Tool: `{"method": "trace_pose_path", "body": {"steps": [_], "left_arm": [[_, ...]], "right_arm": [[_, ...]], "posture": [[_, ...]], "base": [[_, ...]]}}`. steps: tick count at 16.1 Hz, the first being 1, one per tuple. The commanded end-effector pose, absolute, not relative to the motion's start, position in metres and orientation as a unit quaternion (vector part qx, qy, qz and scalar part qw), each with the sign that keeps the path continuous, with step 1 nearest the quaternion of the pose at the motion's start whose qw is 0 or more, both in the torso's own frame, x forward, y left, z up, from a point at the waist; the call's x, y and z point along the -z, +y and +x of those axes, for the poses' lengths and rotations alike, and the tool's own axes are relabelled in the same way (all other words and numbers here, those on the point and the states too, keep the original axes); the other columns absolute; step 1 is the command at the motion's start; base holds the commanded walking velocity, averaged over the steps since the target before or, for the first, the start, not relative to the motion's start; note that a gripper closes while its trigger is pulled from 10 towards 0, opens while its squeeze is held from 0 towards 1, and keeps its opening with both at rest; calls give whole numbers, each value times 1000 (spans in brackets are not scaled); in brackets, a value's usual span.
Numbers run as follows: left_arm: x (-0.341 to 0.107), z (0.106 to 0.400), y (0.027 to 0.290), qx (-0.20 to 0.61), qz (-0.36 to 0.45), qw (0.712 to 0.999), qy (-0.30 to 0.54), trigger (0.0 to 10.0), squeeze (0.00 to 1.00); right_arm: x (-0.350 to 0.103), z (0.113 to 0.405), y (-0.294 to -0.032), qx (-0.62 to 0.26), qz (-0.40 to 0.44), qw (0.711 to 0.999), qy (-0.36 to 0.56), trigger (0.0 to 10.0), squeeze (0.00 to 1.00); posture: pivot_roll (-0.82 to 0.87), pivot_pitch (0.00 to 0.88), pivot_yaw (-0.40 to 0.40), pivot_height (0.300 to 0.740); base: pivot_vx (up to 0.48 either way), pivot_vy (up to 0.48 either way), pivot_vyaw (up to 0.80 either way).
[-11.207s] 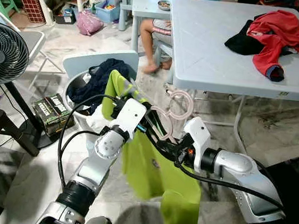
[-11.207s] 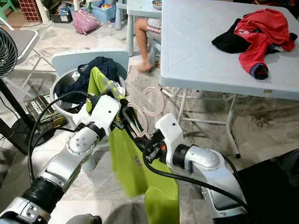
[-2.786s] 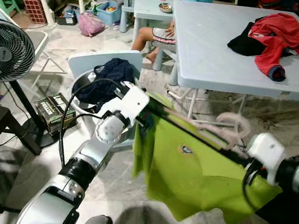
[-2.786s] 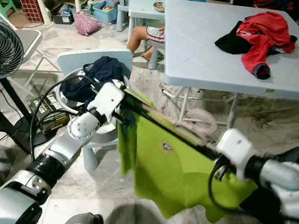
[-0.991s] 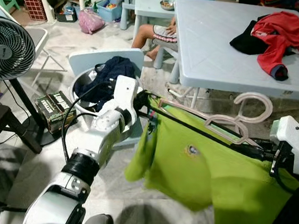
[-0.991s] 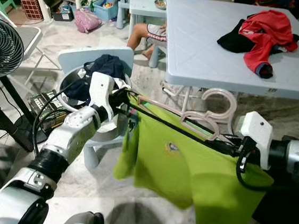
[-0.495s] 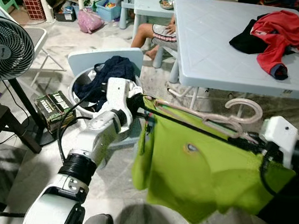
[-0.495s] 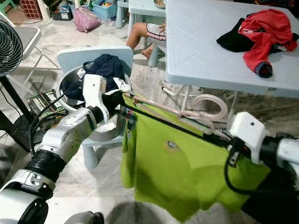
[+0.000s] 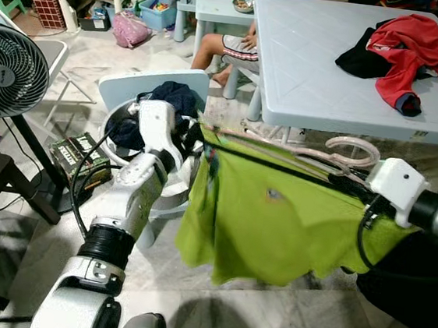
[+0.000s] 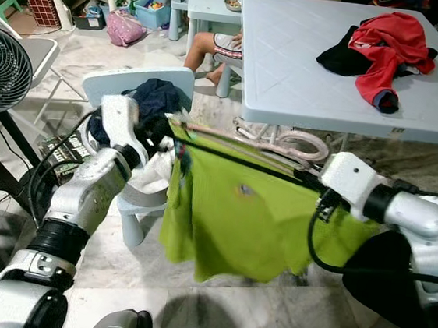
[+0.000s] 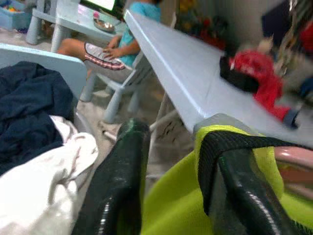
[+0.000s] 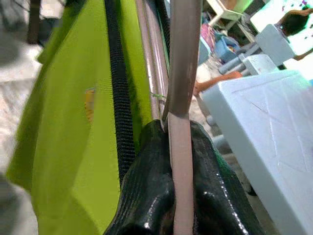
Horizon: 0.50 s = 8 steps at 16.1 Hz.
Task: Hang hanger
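Observation:
A lime green shirt (image 9: pixel 276 217) with black trim hangs stretched between my two grippers, in front of the white table. A pink hanger (image 9: pixel 337 157) lies almost flat along its top edge, its hook by my right wrist. My right gripper (image 12: pixel 171 196) is shut on the hanger's pink bar (image 12: pixel 181 142). My left gripper (image 9: pixel 198 137) is at the shirt's left end. Its fingers (image 11: pixel 115 191) stand apart, and the shirt's black-trimmed edge (image 11: pixel 210 147) is draped over one of them.
The white table (image 9: pixel 321 88) carries red and black clothes (image 9: pixel 400 46). Behind my left arm, a tub of dark blue and white laundry (image 9: pixel 171 96) sits on a pale chair. A fan (image 9: pixel 4 79) stands left. A person (image 9: pixel 231 48) sits at the back.
The hanger has tipped from upright to nearly flat, and the shirt's top edge now runs more level. My left gripper has shifted left and up; my right gripper has moved out to the right and up.

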State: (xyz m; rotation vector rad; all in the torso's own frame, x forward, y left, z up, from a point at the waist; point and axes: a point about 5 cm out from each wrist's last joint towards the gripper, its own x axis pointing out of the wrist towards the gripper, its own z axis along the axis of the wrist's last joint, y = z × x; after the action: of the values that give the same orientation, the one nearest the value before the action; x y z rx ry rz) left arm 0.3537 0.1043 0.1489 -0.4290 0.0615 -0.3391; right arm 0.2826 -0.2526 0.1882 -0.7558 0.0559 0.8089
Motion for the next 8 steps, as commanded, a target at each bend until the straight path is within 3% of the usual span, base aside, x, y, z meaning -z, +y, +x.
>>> {"method": "trace_pose_path", "body": {"steps": [1,5,8], "left_arm": [[-151,353,115,148,-251,956,29,10000,1000],[-141,350,120,140,-261,954,49,10000,1000],[-140,352,129,118,-272,953,56,10000,1000]], "right_arm": [[-194,276,-258,-396,-333,855,24,10000,0],[-205,255,-271,-500,-239,826,101,10000,0],[-208,243,-283,-539,-236,794,152,10000,0]], "posture": [[-98,68,-2,740],[-99,69,-1,740],[-98,69,-3,740]], "base": [[0,0,0],[0,0,0],[0,0,0]]}}
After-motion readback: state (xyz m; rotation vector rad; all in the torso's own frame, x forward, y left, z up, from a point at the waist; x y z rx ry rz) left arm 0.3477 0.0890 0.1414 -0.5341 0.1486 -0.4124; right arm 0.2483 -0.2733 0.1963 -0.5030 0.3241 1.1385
